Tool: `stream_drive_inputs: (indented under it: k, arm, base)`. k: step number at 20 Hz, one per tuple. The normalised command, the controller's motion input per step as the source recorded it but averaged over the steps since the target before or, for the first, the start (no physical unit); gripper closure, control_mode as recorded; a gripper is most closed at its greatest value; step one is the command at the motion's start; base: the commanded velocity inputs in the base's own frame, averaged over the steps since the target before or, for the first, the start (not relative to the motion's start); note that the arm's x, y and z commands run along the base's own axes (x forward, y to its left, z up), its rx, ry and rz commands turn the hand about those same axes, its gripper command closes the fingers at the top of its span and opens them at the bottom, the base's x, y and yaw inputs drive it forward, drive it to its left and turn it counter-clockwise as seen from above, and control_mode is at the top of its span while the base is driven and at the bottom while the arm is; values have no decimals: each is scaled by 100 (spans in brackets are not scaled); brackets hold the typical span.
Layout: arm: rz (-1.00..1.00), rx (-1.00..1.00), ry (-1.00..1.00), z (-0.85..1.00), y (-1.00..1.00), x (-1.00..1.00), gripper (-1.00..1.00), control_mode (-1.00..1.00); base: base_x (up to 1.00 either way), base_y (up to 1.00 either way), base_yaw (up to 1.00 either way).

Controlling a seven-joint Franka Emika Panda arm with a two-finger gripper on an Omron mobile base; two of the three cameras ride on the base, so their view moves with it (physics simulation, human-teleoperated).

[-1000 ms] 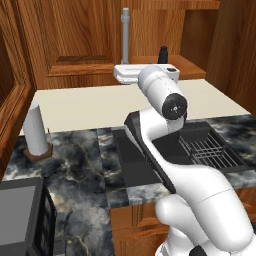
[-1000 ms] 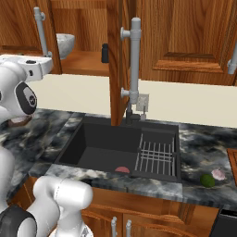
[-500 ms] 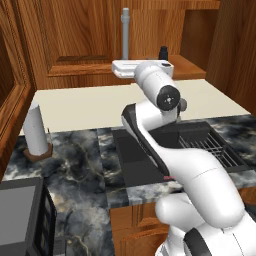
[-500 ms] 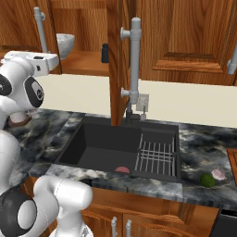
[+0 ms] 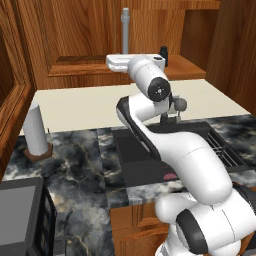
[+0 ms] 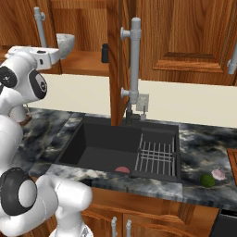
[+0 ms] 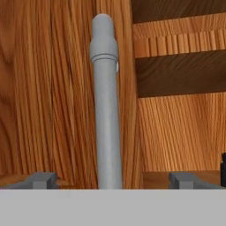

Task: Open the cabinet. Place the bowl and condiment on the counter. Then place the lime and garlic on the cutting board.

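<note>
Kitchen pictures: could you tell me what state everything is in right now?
Cabinet: one door open, inside shelf showing.
Door handle: ungripped, between the tool's fingertips.
Tool: open, holding nothing.
Bowl: on the cabinet shelf.
Condiment: upright on the shelf.
Lime: on the counter.
Garlic: on the counter, beside the lime.

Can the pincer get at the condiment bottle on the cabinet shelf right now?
Probably yes: the right door is swung open and the condiment bottle stands exposed beside the open pincer, though the grey handle sits between its fingers.
</note>
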Motion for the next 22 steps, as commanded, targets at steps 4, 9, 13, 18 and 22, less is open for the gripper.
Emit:
stream_drive_inputs:
  k: [4, 9, 13, 18, 22]
  arm:
    - [0, 0, 0, 5, 1, 11, -100, -100]
    - [0, 0, 0, 0, 1, 9, -100, -100]
    - [0, 0, 0, 0, 0, 8, -100, -100]
    - [0, 0, 0, 0, 5, 13, -100, -100]
    - [0, 0, 1, 0, 12, 14, -100, -100]
  base:
    - [0, 0, 0]
    - [0, 0, 0]
    - [0, 0, 0]
    - [0, 0, 0]
    - [0, 0, 0]
